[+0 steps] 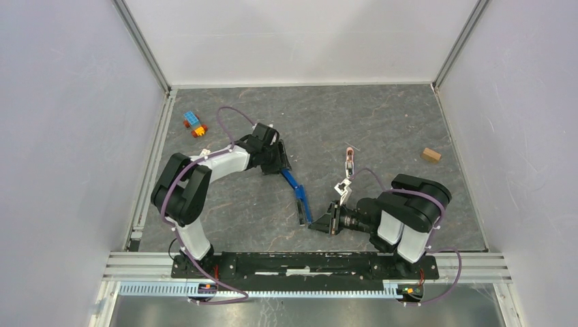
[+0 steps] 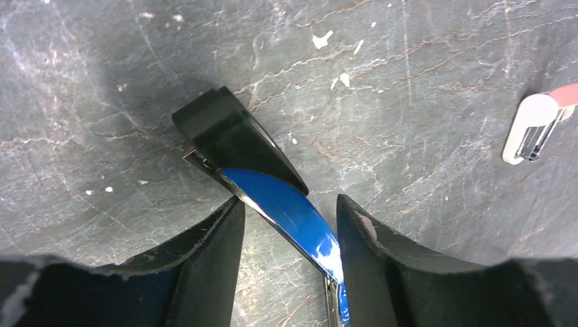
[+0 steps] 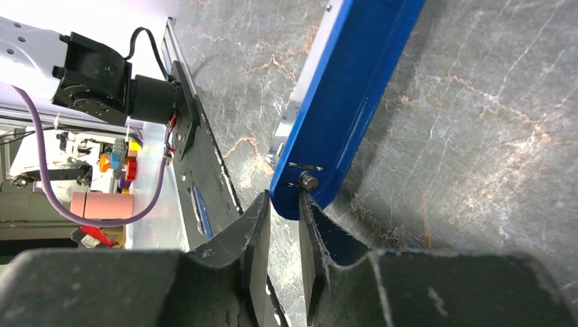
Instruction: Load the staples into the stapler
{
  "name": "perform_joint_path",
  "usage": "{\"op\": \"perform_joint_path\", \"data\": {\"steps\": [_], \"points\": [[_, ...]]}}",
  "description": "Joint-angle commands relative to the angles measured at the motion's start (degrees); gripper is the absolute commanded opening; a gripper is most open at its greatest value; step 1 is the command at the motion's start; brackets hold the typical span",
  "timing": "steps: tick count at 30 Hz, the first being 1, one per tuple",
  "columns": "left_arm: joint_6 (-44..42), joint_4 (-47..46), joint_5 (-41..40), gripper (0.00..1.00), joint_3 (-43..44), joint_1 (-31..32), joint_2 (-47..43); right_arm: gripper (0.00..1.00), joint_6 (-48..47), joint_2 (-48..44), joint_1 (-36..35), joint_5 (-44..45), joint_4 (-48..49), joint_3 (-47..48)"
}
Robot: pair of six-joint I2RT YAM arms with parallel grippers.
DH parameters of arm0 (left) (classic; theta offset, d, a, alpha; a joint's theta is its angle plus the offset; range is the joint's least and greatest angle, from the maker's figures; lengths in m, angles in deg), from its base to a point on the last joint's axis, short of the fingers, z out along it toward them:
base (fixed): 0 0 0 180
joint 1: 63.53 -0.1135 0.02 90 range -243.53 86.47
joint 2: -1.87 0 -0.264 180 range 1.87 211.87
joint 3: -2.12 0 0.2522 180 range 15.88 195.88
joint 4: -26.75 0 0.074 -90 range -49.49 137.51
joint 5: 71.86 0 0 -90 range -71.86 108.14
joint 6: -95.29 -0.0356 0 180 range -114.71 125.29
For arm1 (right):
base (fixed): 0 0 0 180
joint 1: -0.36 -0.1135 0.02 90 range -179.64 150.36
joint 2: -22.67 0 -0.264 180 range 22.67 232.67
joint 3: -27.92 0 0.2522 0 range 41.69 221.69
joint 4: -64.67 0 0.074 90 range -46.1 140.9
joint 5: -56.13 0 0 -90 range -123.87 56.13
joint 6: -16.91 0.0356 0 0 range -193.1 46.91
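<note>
The blue stapler (image 1: pixel 297 192) lies opened out long on the grey table, between the two arms. My left gripper (image 1: pixel 281 162) is at its far end. In the left wrist view the black end and blue arm (image 2: pixel 272 194) cross slantwise between my left gripper's (image 2: pixel 290 204) open fingers, against the right finger (image 2: pixel 361 238). My right gripper (image 1: pixel 320 221) is at the near end. Its fingers (image 3: pixel 284 201) stand a narrow gap apart, and the blue cover's free end with its pin (image 3: pixel 310 180) sits at their tips. I cannot make out the staples in any view.
A small pink-and-white piece (image 1: pixel 348 162) (image 2: pixel 535 126) lies right of the stapler. Blue-orange-red toy bricks (image 1: pixel 194 124) sit at the back left and a wooden block (image 1: pixel 430 154) at the right. An aluminium rail (image 1: pixel 153 163) edges the table on the left.
</note>
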Motion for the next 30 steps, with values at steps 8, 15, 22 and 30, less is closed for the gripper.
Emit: {"op": "perform_joint_path", "data": {"steps": [8,15,22,30], "points": [[-4.40,2.42,-0.35,0.60,5.87,0.49,2.53,0.36,-9.21,-18.38,0.65,5.78,-24.07,-4.66],[-4.56,2.62,-0.62,0.63,5.58,0.47,2.18,0.58,-15.18,-36.31,-2.42,21.64,-59.67,6.75],[-3.39,0.60,-0.89,0.63,2.79,0.29,0.13,0.78,-15.19,-33.30,-10.51,39.19,-78.19,23.39],[-1.86,-1.59,1.48,0.63,-2.75,-2.92,-6.08,0.79,-16.03,-20.14,-15.96,46.97,-90.45,39.53]]}}
